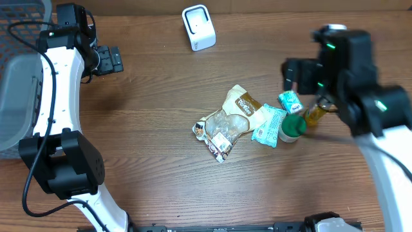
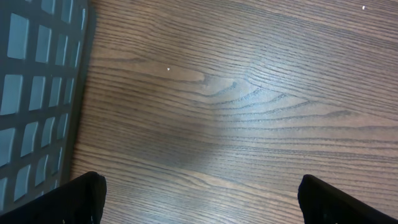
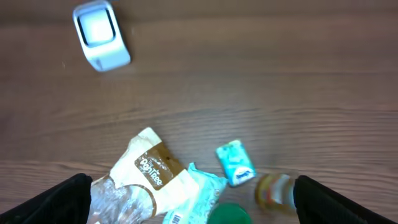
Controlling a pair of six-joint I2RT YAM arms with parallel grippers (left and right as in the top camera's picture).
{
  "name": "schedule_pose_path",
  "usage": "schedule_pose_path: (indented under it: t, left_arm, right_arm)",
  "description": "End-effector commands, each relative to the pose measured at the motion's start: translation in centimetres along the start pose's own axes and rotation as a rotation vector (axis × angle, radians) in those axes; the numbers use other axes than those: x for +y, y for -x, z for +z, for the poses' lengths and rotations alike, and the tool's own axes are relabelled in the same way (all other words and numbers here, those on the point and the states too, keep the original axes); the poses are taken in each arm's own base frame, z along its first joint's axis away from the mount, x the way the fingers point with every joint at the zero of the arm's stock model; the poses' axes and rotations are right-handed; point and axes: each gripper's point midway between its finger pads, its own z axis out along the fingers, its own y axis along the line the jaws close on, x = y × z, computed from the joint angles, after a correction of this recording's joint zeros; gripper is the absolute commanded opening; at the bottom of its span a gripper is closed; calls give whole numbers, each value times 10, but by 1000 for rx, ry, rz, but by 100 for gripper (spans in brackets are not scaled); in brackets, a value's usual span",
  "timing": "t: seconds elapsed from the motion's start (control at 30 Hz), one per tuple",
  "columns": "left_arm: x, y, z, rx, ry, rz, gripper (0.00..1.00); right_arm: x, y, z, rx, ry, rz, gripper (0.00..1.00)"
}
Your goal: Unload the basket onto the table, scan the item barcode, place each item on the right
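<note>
A: Start big. Where does everything sit on the counter (image 1: 161,161)?

B: The grey basket (image 1: 19,96) is at the left edge. The goods are heaped right of centre, and the white scanner (image 1: 199,27) stands well apart from them at the far side.

A: And the tools?

B: Both have their jaws spread wide and hold nothing. The left tool (image 2: 199,202) hangs over bare wood beside the basket. The right tool (image 3: 199,205) hovers above the heap.

A: So the pick comes first. What's your advice?

B: I'd take one item from the heap's edge and grip it by its sides, so the barcode stays uncovered and can face the scanner's window.

A: Can you read anything?

B: The snack bag (image 1: 238,109) has a brown label that looks like "PopTree", but I'm not sure. The teal packet (image 1: 269,124) shows what may be printed bars near its lower end in the right wrist view. The small teal box (image 3: 235,163) is too blurred to read.
</note>
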Motion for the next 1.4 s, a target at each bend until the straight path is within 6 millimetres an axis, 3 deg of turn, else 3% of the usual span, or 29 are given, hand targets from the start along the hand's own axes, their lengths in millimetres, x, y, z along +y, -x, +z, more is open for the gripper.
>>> schedule_pose_path:
  t: [0.0,0.23,0.37,0.6,0.8,0.97,1.17,1.37]
  left_arm:
    - [0,2,-3,-11,3,16,100]
    - [0,2,-3,-11,3,16,100]
    - [0,2,-3,-11,3,16,100]
    - [0,2,-3,-11,3,16,100]
    - [0,2,-3,-11,3,16,99]
    - [0,2,-3,-11,3,16,100]
    - [0,2,-3,-11,3,16,99]
    - [0,2,-3,-11,3,16,100]
  right_arm:
    - [-5,2,-44,-88,13,-8,100]
    - [-8,-8,-142,-308,70,8,100]
    - [-13,-35,-184,-371,88,11,100]
    - [-24,-92,-235,-435,101,12,100]
    - [-33,-136,-262,-501,109,15,100]
    - [-38,-166,-263,-549,117,17,100]
    - [-42,-199,-220,-499,99,17,100]
    - [-42,-184,-186,-589,89,28,100]
